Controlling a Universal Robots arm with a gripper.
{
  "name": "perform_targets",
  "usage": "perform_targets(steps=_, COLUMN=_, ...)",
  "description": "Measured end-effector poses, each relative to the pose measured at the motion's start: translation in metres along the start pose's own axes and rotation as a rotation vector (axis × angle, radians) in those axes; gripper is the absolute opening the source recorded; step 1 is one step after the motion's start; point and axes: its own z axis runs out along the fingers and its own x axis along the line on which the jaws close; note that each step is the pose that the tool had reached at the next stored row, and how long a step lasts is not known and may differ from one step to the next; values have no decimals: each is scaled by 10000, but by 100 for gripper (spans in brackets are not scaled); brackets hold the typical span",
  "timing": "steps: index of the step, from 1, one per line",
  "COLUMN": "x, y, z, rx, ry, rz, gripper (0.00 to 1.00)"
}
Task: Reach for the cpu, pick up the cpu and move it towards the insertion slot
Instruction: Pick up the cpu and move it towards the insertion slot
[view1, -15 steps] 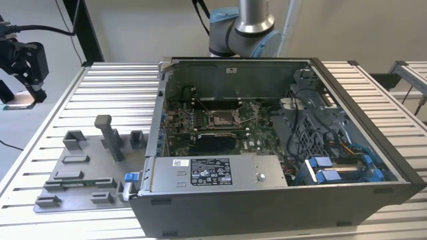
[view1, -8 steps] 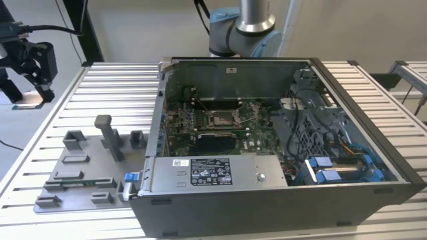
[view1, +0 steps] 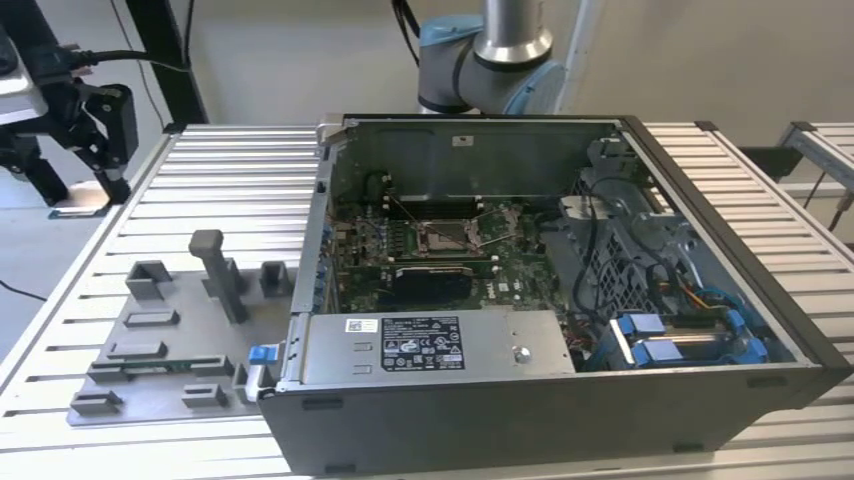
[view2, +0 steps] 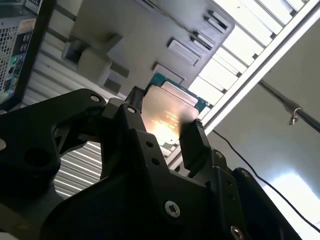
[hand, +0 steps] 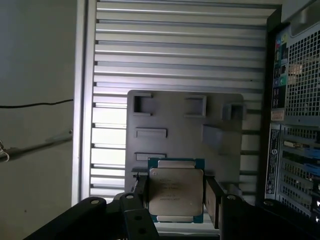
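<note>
In the exterior view, an open computer case (view1: 561, 300) lies on the slatted desk (view1: 240, 170), taking up most of its middle and the exterior view's right side. The insertion slot (view1: 447, 237), a square metal frame with a dark centre, sits on the board inside the case. A grey fixture plate (view1: 160, 340) rests on the desk just beside the case, towards the desk's near corner on the exterior view's left. The black gripper (view1: 100, 165) hangs off the far corner on that same side, well apart from the slot. In the second wrist view, the gripper (view2: 165, 125) has its two fingers (view2: 195, 142) closed narrowly against opposite edges of the cpu (view2: 167, 112), silvery top showing, with the fixture plate (view2: 130, 30) behind it. In the first wrist view, the cpu (hand: 176, 190) sits pinched in the gripper (hand: 176, 200), raised off the fixture plate (hand: 185, 130), the case (hand: 295, 100) alongside the plate
</note>
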Motion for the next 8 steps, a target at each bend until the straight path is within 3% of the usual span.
perform_targets(steps=8, x=-175, y=-4, z=0, rx=0, ry=0, rz=0, gripper=0)
